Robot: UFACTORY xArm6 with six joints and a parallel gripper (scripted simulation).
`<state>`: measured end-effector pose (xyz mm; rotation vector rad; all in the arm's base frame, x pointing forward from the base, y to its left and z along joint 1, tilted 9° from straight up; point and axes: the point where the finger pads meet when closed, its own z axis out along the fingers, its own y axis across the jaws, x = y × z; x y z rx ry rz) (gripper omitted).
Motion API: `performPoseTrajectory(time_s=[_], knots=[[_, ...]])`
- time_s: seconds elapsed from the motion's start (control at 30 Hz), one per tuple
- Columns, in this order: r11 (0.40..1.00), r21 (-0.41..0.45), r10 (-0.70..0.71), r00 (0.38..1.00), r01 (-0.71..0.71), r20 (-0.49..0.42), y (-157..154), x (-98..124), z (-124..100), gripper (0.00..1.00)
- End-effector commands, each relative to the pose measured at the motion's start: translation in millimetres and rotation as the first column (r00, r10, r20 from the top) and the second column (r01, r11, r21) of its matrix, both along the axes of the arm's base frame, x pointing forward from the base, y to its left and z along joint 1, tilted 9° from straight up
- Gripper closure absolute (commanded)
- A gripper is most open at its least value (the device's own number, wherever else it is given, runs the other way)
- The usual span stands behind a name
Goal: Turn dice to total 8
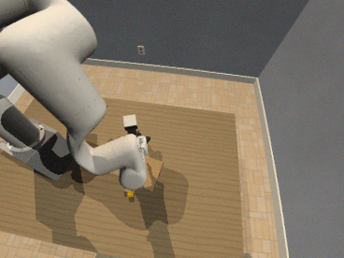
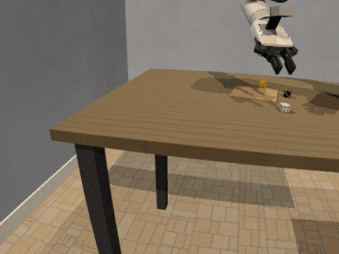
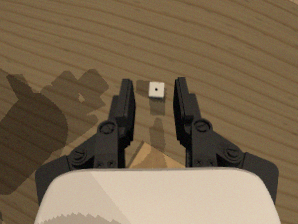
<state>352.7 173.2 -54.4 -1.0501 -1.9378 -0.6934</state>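
The white die lies on the table in front of the mat in the exterior view; one pip shows on its top. The black die lies beside the mat's right end; its top number is unclear. The yellow die lies behind the mat in the exterior view, apparently off it; its pips are too small to read. The tan mat lies on the table, partly hidden by the arm. My gripper is open and empty, well above the table.
The wooden table carries dark arm shadows around the mat. The arm covers much of the left side in the top view. Grey walls stand beyond the table.
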Motion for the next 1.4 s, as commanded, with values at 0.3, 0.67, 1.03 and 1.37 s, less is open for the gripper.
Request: performPoseTrajectory(time_s=[0.3,0.67,1.03,1.37], knots=[[0.935,-0.344,-0.005,0.975,0.083,0.223,18.1,-9.0,17.7,0.64],[0.811,-0.559,0.048,0.933,0.172,0.357,31.0,-19.6,27.1,0.64],[0.723,-0.651,0.089,0.903,0.232,0.421,38.1,-23.9,33.3,0.64],[0.72,-0.653,0.091,0.901,0.236,0.425,38.9,-24.1,33.7,0.0]])
